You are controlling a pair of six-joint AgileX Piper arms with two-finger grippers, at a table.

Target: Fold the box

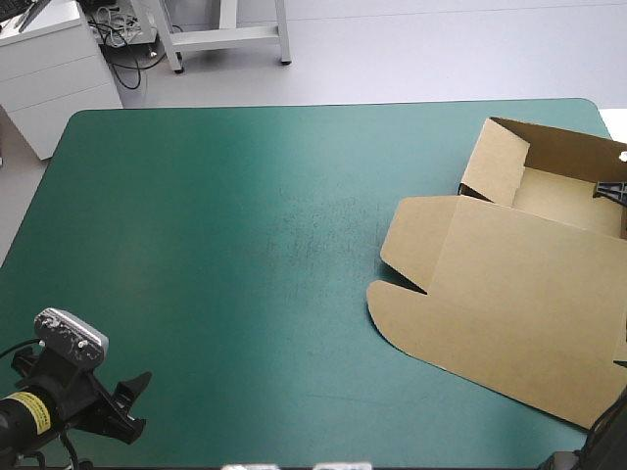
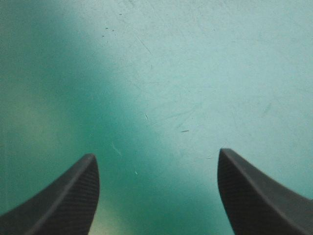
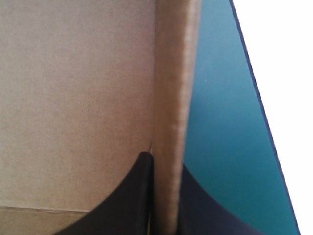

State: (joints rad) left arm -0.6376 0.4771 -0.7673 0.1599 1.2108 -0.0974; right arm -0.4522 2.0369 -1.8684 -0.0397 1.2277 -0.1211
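The brown box [image 1: 509,294] lies at the table's right side. Its tray [image 1: 563,196] sits toward the far right corner with walls raised, and the lid lies flat toward the front. My right gripper [image 1: 612,189] is at the tray's right wall. In the right wrist view this gripper [image 3: 166,166] is shut on that upright wall [image 3: 171,88], one black finger inside the tray and one outside. My left gripper [image 1: 137,403] hovers near the front left corner, far from the box. Its fingers stand open over bare cover, with nothing between them [image 2: 156,154].
The teal-green cover [image 1: 245,245] stretches from the box to the left edge. The table's right edge [image 3: 264,122] runs close beside the gripped wall, with only a narrow strip of cover between them.
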